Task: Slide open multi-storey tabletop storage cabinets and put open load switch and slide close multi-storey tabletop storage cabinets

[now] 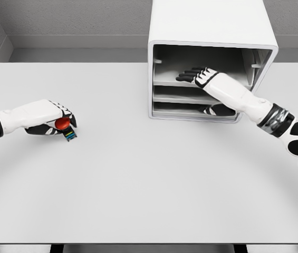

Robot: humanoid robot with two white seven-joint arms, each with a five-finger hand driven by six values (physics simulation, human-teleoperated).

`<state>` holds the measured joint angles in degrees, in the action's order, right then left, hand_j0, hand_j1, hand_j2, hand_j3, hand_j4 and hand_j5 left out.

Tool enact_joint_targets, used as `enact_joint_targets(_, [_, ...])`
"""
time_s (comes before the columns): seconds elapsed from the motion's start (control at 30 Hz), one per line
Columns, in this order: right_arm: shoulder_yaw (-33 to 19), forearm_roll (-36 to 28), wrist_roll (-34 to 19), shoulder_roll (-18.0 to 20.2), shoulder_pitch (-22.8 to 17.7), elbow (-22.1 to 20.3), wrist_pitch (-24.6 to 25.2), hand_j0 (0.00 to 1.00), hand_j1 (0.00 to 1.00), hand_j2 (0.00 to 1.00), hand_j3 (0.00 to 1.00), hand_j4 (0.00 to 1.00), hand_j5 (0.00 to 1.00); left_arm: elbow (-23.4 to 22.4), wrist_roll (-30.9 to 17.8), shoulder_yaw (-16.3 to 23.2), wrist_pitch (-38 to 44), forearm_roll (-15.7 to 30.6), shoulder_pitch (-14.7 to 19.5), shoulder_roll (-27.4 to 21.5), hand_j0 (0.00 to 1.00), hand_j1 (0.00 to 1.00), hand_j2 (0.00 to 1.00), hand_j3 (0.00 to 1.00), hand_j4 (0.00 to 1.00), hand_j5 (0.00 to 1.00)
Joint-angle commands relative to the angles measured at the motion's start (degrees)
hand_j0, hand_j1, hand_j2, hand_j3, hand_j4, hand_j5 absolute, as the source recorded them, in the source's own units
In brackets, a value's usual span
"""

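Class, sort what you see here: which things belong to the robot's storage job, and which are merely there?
Part of the job: storage cabinet; load switch; left hand gripping the switch; right hand reaching inside the cabinet.

Merely there: table.

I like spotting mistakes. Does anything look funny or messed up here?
Nothing is spilled or broken. The cabinet stands upright with its shelves showing, the right hand reaching inside it. The left hand holds the load switch over the table.
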<state>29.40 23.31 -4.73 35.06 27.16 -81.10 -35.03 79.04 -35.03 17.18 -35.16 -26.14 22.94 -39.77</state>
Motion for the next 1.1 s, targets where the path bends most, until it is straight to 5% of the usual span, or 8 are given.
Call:
enact_joint_targets(0.0, [0.0, -0.4, 0.0, 0.0, 0.0, 0.6, 0.0, 0.95, 0.95, 0.95, 0.95, 0.95, 0.95, 0.1, 0.0, -0.3, 0.2, 0.7, 0.0, 0.0, 0.46, 0.46, 0.46, 0.46, 0.46, 0.46])
enact_joint_targets(0.73, [1.4, 1.7, -0.4, 0.7, 0.9, 2.8, 0.0, 0.96, 0.96, 0.96, 0.96, 0.96, 0.96, 6.7, 0.0, -2.9, 0.2, 2.6, -0.2, -0.1, 0.43, 0.43, 0.43, 0.43, 0.43, 0.43])
enact_joint_targets(1.07, [0.7, 1.3, -0.2, 4.6, -1.1, -3.6, 0.0, 0.96, 0.96, 0.96, 0.96, 0.96, 0.96, 9.5, 0.0, -4.7, 0.2, 3.1, -0.6, 0.0, 0.43, 0.43, 0.43, 0.43, 0.43, 0.43])
